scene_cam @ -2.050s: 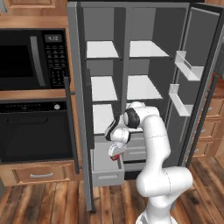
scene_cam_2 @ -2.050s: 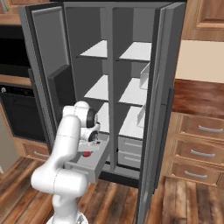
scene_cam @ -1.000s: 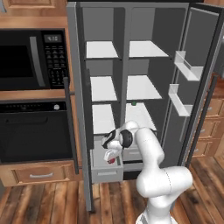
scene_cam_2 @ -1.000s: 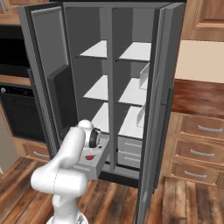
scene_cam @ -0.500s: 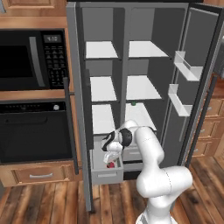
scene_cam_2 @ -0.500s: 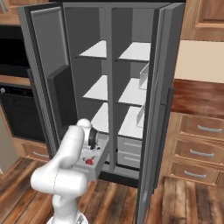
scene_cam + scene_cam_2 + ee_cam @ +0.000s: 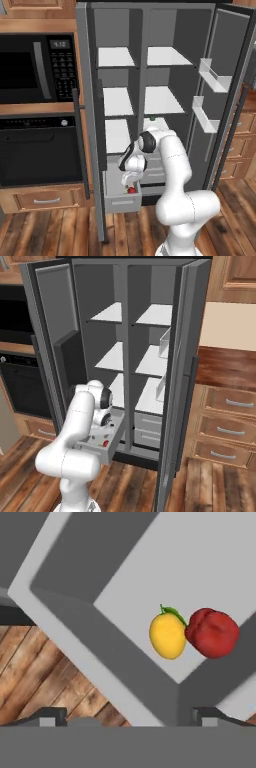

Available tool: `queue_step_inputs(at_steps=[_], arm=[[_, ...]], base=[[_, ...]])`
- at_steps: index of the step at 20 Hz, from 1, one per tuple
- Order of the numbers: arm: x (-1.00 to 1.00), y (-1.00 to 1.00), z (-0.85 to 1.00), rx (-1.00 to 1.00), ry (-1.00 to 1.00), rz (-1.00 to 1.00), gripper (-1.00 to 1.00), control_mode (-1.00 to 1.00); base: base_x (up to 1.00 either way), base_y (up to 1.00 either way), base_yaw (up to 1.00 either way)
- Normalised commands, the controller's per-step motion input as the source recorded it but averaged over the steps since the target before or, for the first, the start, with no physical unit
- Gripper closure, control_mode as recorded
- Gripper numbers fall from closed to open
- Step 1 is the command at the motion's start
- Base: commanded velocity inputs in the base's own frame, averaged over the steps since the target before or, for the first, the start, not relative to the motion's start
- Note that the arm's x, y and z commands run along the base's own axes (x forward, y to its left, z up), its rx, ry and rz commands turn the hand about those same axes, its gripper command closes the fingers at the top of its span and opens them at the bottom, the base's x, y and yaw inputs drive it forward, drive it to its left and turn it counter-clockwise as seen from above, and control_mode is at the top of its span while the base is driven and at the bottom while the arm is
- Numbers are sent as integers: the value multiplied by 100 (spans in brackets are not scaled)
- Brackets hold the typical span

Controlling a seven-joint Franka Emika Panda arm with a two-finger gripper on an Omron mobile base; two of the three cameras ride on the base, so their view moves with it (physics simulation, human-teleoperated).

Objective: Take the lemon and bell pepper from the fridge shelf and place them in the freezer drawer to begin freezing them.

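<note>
Hand view: lemon (image 7: 167,636) touches bell pepper (image 7: 212,633) in freezer drawer (image 7: 100,642).

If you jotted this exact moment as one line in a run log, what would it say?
gripper: open, above drawer | lemon: in freezer drawer, touching pepper | bell pepper: in drawer corner | fridge: doors open

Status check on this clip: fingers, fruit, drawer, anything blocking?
Gripper open, fingers spread, holding nothing. Lemon and bell pepper side by side, touching, inside open freezer drawer. Nothing in the way.
</note>
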Motion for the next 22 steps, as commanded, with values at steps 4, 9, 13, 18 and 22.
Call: queue_step_inputs(at_steps=[4,9,13,18,22], arm=[[-23,-31,100,0,-7,-14,-100,-100],[-59,-22,100,0,-14,-15,-100,-100],[-60,-27,100,0,-11,-17,-100,-100],[-62,-26,100,0,-6,-18,-100,-100],[-62,-25,100,0,-2,-20,-100,-100]], base=[[0,0,0],[0,0,0],[0,0,0],[0,0,0],[0,0,0]])
